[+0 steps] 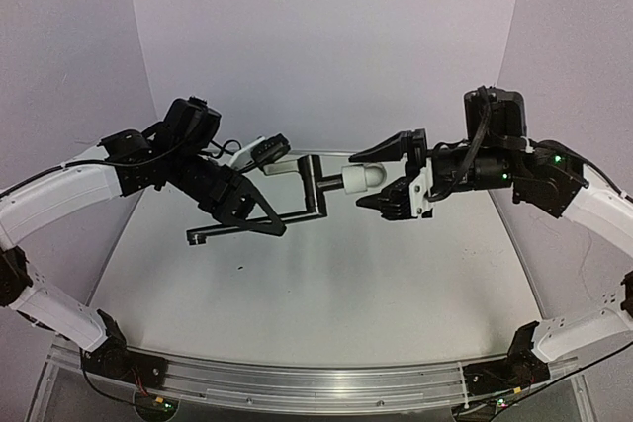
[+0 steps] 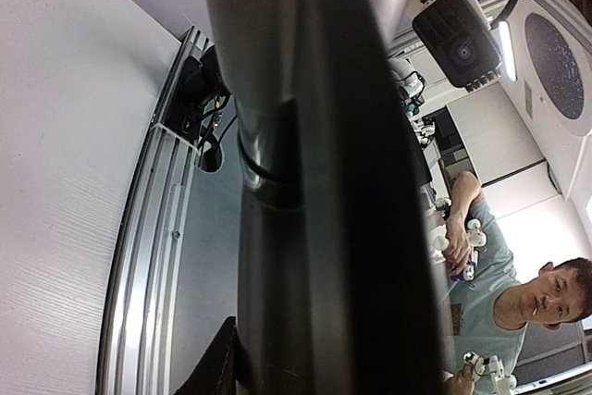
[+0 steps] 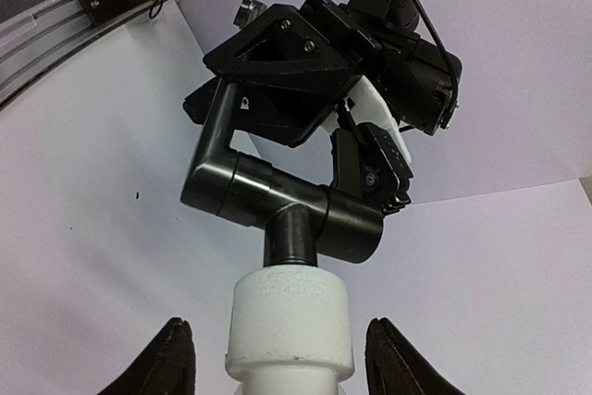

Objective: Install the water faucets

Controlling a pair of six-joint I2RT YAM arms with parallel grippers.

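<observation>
Holding the black pipe (image 1: 315, 190) in the air above the table (image 1: 326, 313), my left gripper (image 1: 272, 185) is clamped on the middle of its long straight arm. The white fitting (image 3: 289, 321) caps the pipe's right stub. My right gripper (image 1: 359, 181) straddles it, fingers apart, touching neither side.

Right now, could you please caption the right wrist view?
Left gripper holds the black pipe; its white fitting sits between the open fingers of the right gripper.
</observation>
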